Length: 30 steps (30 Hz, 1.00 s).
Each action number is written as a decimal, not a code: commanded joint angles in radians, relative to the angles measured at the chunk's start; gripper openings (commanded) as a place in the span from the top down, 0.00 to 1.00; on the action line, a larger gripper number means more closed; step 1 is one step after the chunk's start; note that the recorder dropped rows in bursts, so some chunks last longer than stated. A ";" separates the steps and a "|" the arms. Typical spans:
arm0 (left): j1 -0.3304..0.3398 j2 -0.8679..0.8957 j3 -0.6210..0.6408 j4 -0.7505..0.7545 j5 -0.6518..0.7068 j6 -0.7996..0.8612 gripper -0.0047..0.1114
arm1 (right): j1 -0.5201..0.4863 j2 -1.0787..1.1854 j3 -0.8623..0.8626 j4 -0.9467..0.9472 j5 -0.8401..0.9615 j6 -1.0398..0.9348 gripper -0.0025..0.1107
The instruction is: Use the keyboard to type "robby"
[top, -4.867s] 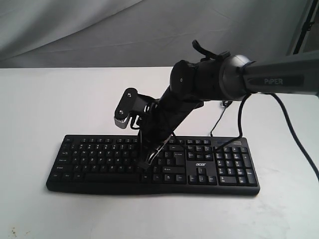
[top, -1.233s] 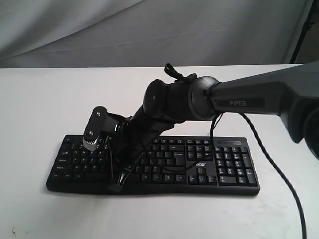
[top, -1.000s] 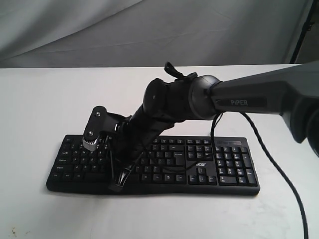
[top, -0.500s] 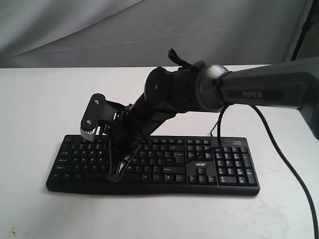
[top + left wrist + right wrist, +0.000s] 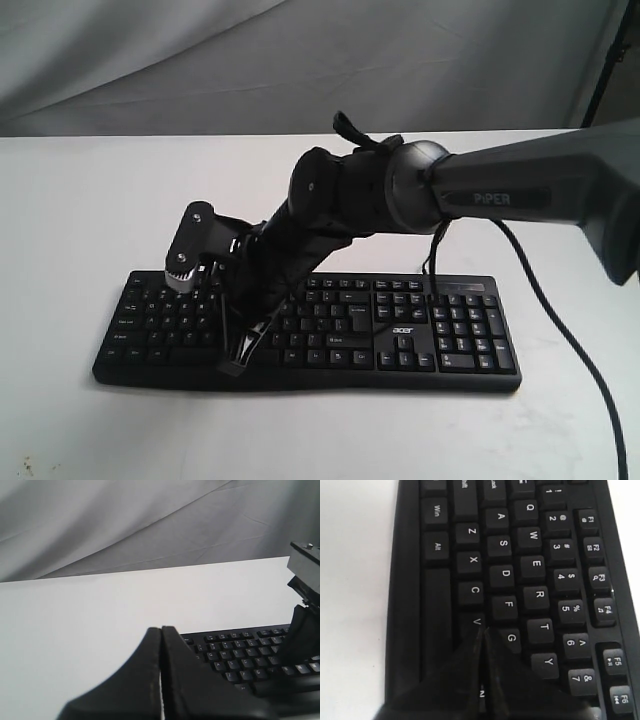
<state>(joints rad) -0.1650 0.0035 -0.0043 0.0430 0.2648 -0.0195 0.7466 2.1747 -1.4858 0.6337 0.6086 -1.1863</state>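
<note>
The black acer keyboard (image 5: 455, 330) lies across the white table, its keys legible in the right wrist view (image 5: 520, 565). My right gripper (image 5: 233, 366) reaches over from the right and points steeply down at the front key rows left of centre. It is shut and holds nothing. In the right wrist view its tip (image 5: 482, 630) sits between V and G, the B key is hidden under the fingers, and N shows in the slit between them. My left gripper (image 5: 161, 628) is shut and empty, off the keyboard's (image 5: 235, 655) left end.
The white table (image 5: 80, 200) stretches around the keyboard, with a grey cloth backdrop (image 5: 200, 60) behind. A thin black cable (image 5: 430, 262) runs back from the keyboard's rear edge. A thicker arm cable (image 5: 585, 375) hangs at the right. The right arm's camera block (image 5: 188, 250) overhangs the left keys.
The right gripper came left along the keyboard from its earlier spot. Its tip was low a second ago, lifted half a second ago, and is down again now.
</note>
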 commanded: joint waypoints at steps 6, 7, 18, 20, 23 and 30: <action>-0.006 -0.003 0.004 0.005 -0.005 -0.003 0.96 | 0.000 0.039 0.006 0.027 0.005 -0.009 0.98; -0.006 -0.003 0.004 0.005 -0.005 -0.003 0.96 | 0.000 0.043 0.006 0.027 0.007 -0.009 0.98; -0.006 -0.003 0.004 0.005 -0.005 -0.003 0.96 | 0.000 -0.018 0.006 0.004 -0.007 -0.009 0.98; -0.006 -0.003 0.004 0.005 -0.005 -0.003 0.96 | 0.000 -0.026 0.006 0.004 -0.021 -0.009 0.98; -0.006 -0.003 0.004 0.005 -0.005 -0.003 0.96 | -0.002 -0.029 0.006 -0.006 -0.050 -0.009 0.98; -0.006 -0.003 0.004 0.005 -0.005 -0.003 0.96 | -0.035 -0.029 0.006 -0.006 -0.051 -0.009 0.98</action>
<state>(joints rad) -0.1650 0.0035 -0.0043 0.0430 0.2648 -0.0195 0.7321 2.1561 -1.4858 0.6344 0.5654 -1.1885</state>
